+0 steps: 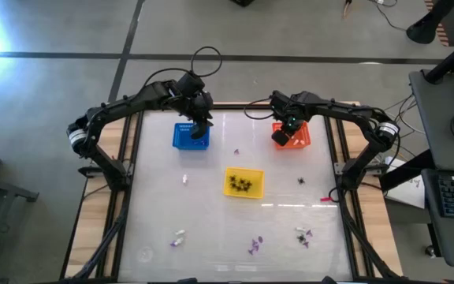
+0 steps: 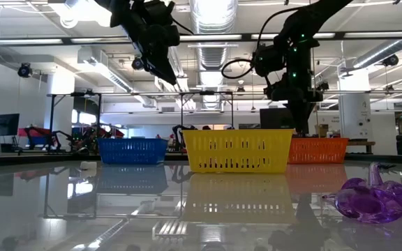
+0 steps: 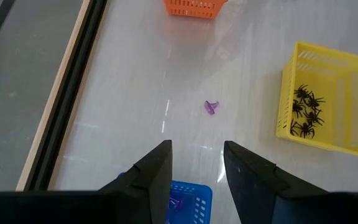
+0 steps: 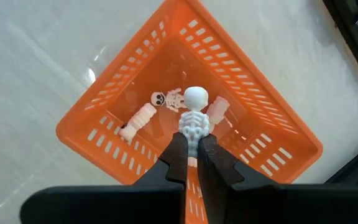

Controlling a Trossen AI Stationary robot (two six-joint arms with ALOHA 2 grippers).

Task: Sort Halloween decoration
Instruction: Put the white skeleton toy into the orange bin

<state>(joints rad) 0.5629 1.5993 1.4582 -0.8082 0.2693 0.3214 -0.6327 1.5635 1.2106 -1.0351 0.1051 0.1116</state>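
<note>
Only the right wrist view shows what the right gripper (image 4: 191,146) carries: a small white plastic skeleton figure (image 4: 195,118), pinched by its lower body between nearly closed fingers, hanging directly over the small orange slotted plastic basket (image 4: 266,134). Inside that basket lie more white skeleton pieces (image 4: 157,106). From above, the same gripper (image 1: 284,132) is just a dark shape over the orange basket (image 1: 302,136) at the far right of the table.

The left wrist view gives the other side: the left gripper (image 3: 196,165) has its fingers spread apart and empty, poised above the small blue plastic basket (image 3: 191,202), with a purple trinket visible inside. Ahead of it a lone purple plastic trinket (image 3: 211,107) lies on the glossy white table (image 3: 135,93), and the small yellow plastic basket (image 3: 328,68) holds a cluster of black plastic spiders (image 3: 306,112).

The high view alone shows loose white and purple trinkets (image 1: 302,235) scattered near the front edge. The low view catches one purple piece (image 2: 370,199) close up. No readable writing anywhere.
</note>
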